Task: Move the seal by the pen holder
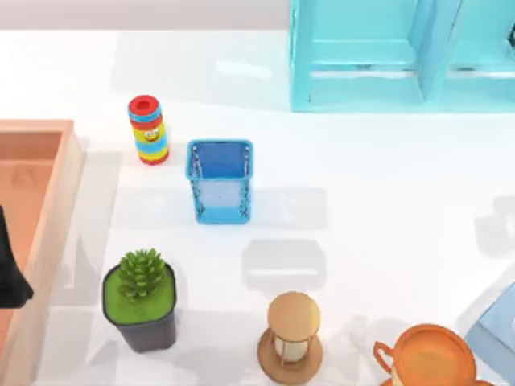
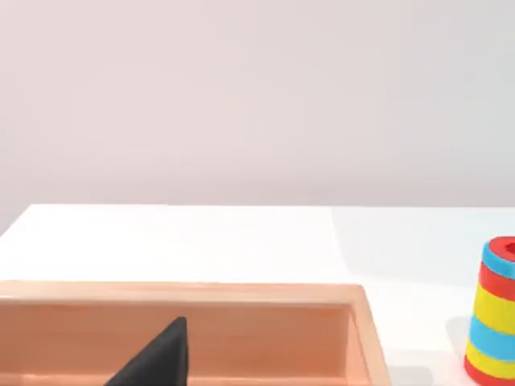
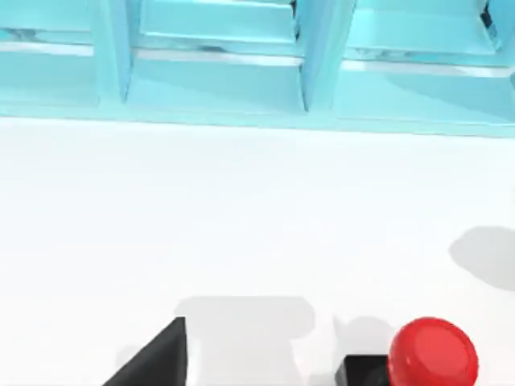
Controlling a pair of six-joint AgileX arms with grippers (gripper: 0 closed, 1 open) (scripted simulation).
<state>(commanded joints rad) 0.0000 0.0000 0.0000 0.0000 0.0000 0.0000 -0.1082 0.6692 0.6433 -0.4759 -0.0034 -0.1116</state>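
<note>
The pen holder, a blue square wire-mesh cup, stands upright left of the table's middle in the top view. In the right wrist view the seal shows its glossy red ball knob over a black block base, standing on the white table. A dark part of my right gripper rises at that view's lower edge, apart from the seal. My left gripper hangs over the wooden tray, and its dark arm sits at the table's left edge.
A striped red-topped cylinder stands just left of the pen holder. A potted green plant, a wooden hourglass and an orange cup line the front. The light-blue shelf fills the back right.
</note>
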